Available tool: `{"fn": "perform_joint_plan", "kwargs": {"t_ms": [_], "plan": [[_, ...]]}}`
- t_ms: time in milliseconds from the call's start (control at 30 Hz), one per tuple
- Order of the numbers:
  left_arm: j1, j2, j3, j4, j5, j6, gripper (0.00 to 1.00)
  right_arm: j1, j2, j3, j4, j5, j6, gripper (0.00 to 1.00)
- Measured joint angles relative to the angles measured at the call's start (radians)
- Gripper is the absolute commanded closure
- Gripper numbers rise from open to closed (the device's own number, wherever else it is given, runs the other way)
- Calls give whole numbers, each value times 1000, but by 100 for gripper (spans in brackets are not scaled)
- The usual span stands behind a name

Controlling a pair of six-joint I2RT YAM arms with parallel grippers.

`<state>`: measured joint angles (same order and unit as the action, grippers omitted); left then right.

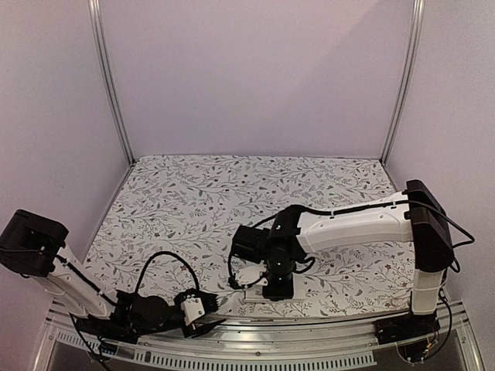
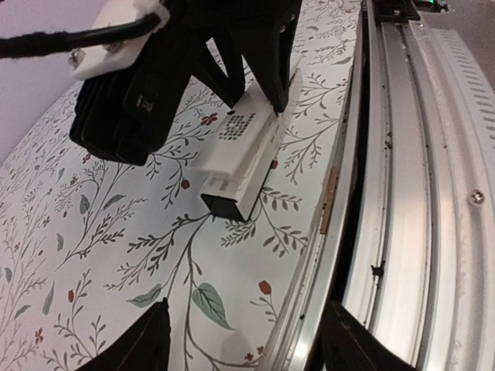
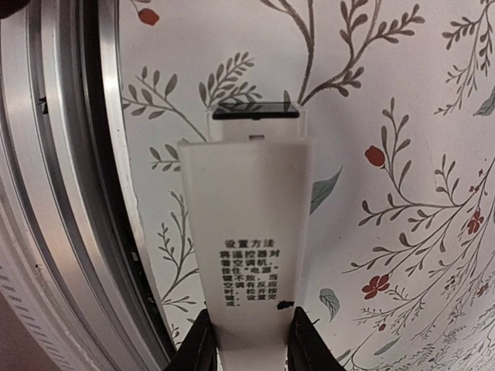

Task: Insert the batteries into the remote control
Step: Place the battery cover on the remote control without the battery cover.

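Note:
The white remote control (image 3: 249, 201) lies near the table's front edge, printed text on its battery cover and a black patch (image 3: 255, 112) at its far end. My right gripper (image 3: 249, 342) is shut on the sides of the remote's loose battery cover, lifted off the body. In the left wrist view the remote (image 2: 240, 158) is slanted, black end on the cloth, with the right gripper's fingers (image 2: 272, 85) on the cover above it. My left gripper (image 2: 246, 328) is open and empty, a little short of the remote. In the top view the remote (image 1: 249, 293) is under the right gripper (image 1: 275, 289). No batteries are in view.
The floral tablecloth (image 1: 232, 201) covers the table. A metal rail (image 2: 402, 193) runs along the front edge, right beside the remote. The left arm (image 1: 139, 313) is folded low at the near left. The enclosure's walls and posts (image 1: 112, 85) stand around.

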<state>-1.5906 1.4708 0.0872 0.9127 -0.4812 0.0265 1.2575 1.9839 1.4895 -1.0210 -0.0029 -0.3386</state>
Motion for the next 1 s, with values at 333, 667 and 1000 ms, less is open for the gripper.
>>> {"fn": "perform_joint_plan", "kwargs": {"t_ms": [333, 667, 1000], "plan": [[-1, 22, 5, 78, -19, 25, 32, 2, 35, 38, -18, 34, -11, 89], [-2, 22, 6, 87, -29, 25, 32, 11, 38, 40, -31, 33, -18, 83], [-2, 22, 6, 96, -33, 25, 32, 14, 60, 43, -32, 35, -22, 78]]}}
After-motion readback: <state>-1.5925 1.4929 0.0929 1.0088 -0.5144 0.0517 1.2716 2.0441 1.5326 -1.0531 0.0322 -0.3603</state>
